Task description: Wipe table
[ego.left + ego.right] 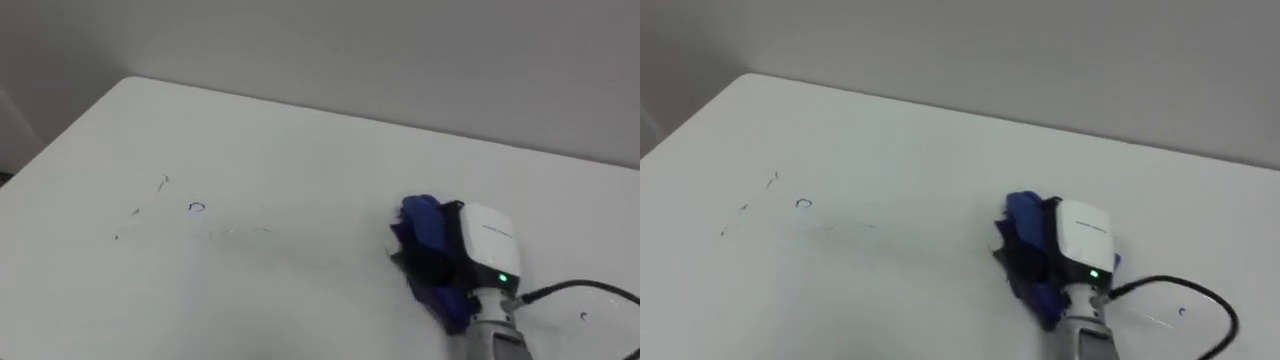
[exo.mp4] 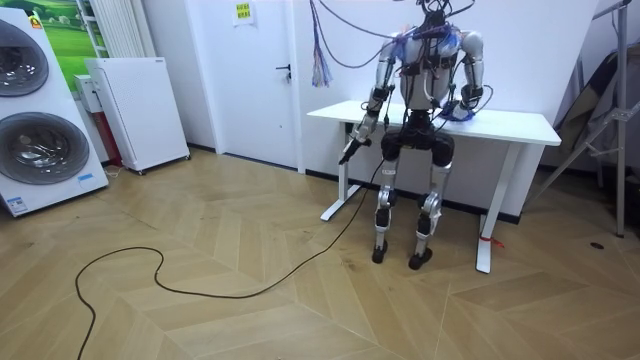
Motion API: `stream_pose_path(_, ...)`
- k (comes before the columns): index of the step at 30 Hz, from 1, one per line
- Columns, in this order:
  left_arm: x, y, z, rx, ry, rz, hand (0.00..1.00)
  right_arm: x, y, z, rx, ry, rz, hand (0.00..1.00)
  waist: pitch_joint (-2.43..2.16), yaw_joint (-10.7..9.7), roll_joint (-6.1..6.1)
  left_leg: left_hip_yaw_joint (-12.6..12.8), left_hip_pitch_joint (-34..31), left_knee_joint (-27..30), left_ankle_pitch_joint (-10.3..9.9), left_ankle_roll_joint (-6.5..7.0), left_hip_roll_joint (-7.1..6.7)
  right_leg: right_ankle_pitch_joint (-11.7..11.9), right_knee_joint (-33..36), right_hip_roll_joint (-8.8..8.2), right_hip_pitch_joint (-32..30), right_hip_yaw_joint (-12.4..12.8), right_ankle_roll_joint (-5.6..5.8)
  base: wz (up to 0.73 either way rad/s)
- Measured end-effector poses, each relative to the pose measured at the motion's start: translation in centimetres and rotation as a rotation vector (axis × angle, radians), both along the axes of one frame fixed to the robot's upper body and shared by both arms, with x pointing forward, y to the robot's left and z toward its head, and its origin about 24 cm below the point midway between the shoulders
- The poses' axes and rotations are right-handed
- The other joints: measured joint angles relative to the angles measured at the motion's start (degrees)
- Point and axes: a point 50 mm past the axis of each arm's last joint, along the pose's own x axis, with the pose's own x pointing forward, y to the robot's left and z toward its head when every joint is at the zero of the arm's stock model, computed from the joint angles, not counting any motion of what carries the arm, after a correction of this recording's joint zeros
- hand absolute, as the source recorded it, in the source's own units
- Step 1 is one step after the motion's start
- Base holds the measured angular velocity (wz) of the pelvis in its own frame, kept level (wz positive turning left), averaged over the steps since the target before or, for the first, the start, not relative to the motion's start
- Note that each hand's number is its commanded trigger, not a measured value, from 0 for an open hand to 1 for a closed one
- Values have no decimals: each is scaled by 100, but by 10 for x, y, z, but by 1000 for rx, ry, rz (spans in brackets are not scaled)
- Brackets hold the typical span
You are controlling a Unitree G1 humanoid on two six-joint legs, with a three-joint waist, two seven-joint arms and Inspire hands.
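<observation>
a: what are the fingers doing?
b: can't tell. the right hand (image 1: 487,240) sits low and right of centre in the eye views, its white back facing up. whatever is in front of that back is buried in the cloth (image 1: 420,218), so spread or curled, i can't say.
a: and the cloth?
b: blue, bunched, lying on the bench (image 1: 300,140) under and ahead of that hand.
a: the other hand?
b: the left hand (image 2: 352,148) hangs beside the bench edge, left of centre in the room view.
a: which step is this?
b: mid-wipe, i'd judge. small dark marks (image 1: 195,207) sit at centre left, well apart from the cloth.
a: next?
b: probably a sweep toward the left of the frame, pressing down so the cloth doesn't slip out.
</observation>
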Motion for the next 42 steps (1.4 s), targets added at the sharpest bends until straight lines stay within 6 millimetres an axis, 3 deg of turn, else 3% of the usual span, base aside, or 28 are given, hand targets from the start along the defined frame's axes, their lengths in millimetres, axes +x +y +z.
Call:
stream_pose_path(2, 3, 5, 2, 10, -13, 20, 0, -14, -23, -3, -52, 6, -93, 100, -49, -47, 80, 137, -6, 116, -144, 94, 55, -68, 441, -110, -110, -12, 70, -3)
stream_pose_path(3, 5, 8, 3, 15, -28, 26, 0, -22, -35, -4, -81, 21, -139, 100, -34, -65, 58, 183, -8, 217, -225, 148, 78, -69, 824, -240, -250, 4, 80, -9)
stream_pose_path(6, 14, 16, 6, 39, -64, 14, 0, -34, -47, -10, -101, 74, -214, 100, -53, -180, 77, 217, -50, 555, -400, 248, 172, -26, 1613, -516, -520, 7, 150, -6)
stream_pose_path(7, 19, 16, 7, 42, -82, 1, 0, -34, -49, -11, -102, 83, -240, 100, -60, -177, 91, 224, -114, 694, -465, 247, 248, -106, 1877, -718, -677, 106, 194, -6)
stream_pose_path(8, 23, 16, 8, 43, -92, -10, 0, -34, -48, -11, -102, 87, -248, 100, -59, -162, 94, 221, -157, 755, -484, 239, 295, -133, 1924, -805, -749, 196, 228, -10)
stream_pose_path(11, 41, 9, 6, 23, -126, -39, 0, -23, -39, -12, -86, 81, -263, 100, -40, -102, 66, 201, -437, 935, -511, 176, 468, -14, 1146, -1016, -871, 694, 346, -11)
stream_pose_path(12, 46, 4, 3, 9, -118, -64, 0, -16, -33, -11, -69, 62, -263, 100, -31, -110, 50, 157, -548, 977, -496, 148, 489, 178, 625, -1073, -770, 777, 397, 7)
stream_pose_path(13, 55, 0, 3, -5, -133, -76, 0, -9, -24, -11, -34, 44, -267, 100, 7, -122, -15, 109, -665, 1015, -475, 106, 518, 395, 211, -1124, -677, 794, 447, 11)
stream_pose_path(14, 61, -2, 4, -12, -146, -78, 0, -5, -20, -10, -18, 33, -266, 100, 27, -120, -64, 87, -724, 1026, -459, 75, 525, 486, 83, -1142, -650, 777, 458, 8)
stream_pose_path(16, 77, -8, 6, -29, -179, -104, 0, 20, 4, -8, 77, 7, -235, 100, 79, -44, -169, 80, -853, 1042, -421, -125, 663, 754, -183, -1044, -606, 766, 447, -13)
stream_pose_path(17, 80, -11, 6, -38, -187, -106, 0, 26, 9, -6, 99, 2, -219, 100, 79, -30, -175, 80, -886, 1045, -409, -181, 707, 787, -213, -1024, -598, 766, 447, -20)
stream_pose_path(20, 91, -16, 7, -65, -223, -103, 0, 52, 31, 5, 148, -33, -103, 100, 89, 22, -206, 59, -1057, 1037, -328, -539, 943, 879, -188, -841, -686, 668, 420, -7)
stream_pose_path(21, 92, -19, 7, -80, -235, -87, 0, 58, 35, 9, 141, -55, -52, 100, 75, 17, -180, -8, -1137, 1013, -275, -722, 1056, 730, -138, -715, -686, 491, 570, 14)
stream_pose_path(22, 91, -22, 6, -94, -240, -77, 0, 62, 38, 13, 134, -77, -19, 100, 61, -8, -78, -124, -1203, 932, -174, -914, 1208, 484, 14, -539, -732, 298, 531, 29)
stream_pose_path(23, 90, -24, 5, -102, -242, -71, 0, 62, 38, 14, 131, -83, -9, 100, 47, -58, -36, -210, -1220, 862, -100, -1013, 1293, 368, 142, -460, -770, 204, 459, 72)
stream_pose_path(24, 89, -26, 4, -109, -243, -66, 0, 62, 36, 16, 117, -96, 8, 100, 40, -218, -46, -211, -1283, 815, 119, -1111, 1385, 69, 408, -453, -809, -72, 338, 127)
stream_pose_path(25, 88, -29, 4, -115, -245, -73, 0, 58, 26, 17, 91, -103, -12, 100, 78, -426, -79, -7, -1401, 885, 346, -1062, 1395, -202, 619, -478, -823, -145, 297, 137)
stream_pose_path(27, 77, -26, 2, -95, -216, -102, 0, 46, 5, 14, 41, -87, -57, 100, 70, -451, -97, 313, -1484, 1141, 447, -954, 1340, -388, 694, -394, -764, -35, 264, 90)
stream_pose_path(29, 51, -13, -1, -46, -146, -102, 0, 26, -13, 8, -6, -61, -100, 100, -9, -428, -46, 369, -1482, 1351, 399, -870, 1186, -397, 639, -272, -697, 136, 177, 23)
stream_pose_path(31, 8, 1, -3, -9, -35, -26, 0, 3, -33, 3, -32, -27, -166, 100, -36, -417, -8, 311, -1180, 1247, 167, -533, 725, -361, 531, -147, -551, 552, 99, -12)
stream_pose_path(34, -30, 5, -4, -11, 64, 31, 0, -13, -50, 3, -69, -3, -204, 100, -84, -364, 93, 441, -783, 778, 64, -420, 568, -279, 419, 115, -547, 1151, 1, -34)
stream_pose_path(36, -37, 6, -4, -24, 82, 60, 0, -17, -52, 2, -73, 6, -211, 100, -91, -295, 133, 461, -680, 670, 6, -391, 552, -144, 318, 205, -532, 1335, -19, -58)
stream_pose_path(38, -33, 7, -4, -26, 66, 69, 0, -19, -51, 0, -69, 13, -211, 100, -100, -300, 164, 451, -625, 611, -3, -377, 531, 12, 149, 222, -476, 1339, -22, -51)
stream_pose_path(40, -18, 5, -4, -39, 21, 73, 0, -17, -46, -1, -54, 15, -198, 100, -122, -298, 231, 365, -579, 525, -13, -355, 458, 203, -76, 216, -408, 1305, 13, -44)
stream_pose_path(42, 2, 4, -3, -37, -24, 51, 0, -14, -42, -1, -36, 17, -190, 100, -104, -331, 212, 281, -575, 479, 6, -316, 426, 317, -230, 222, -358, 1247, 45, -18)
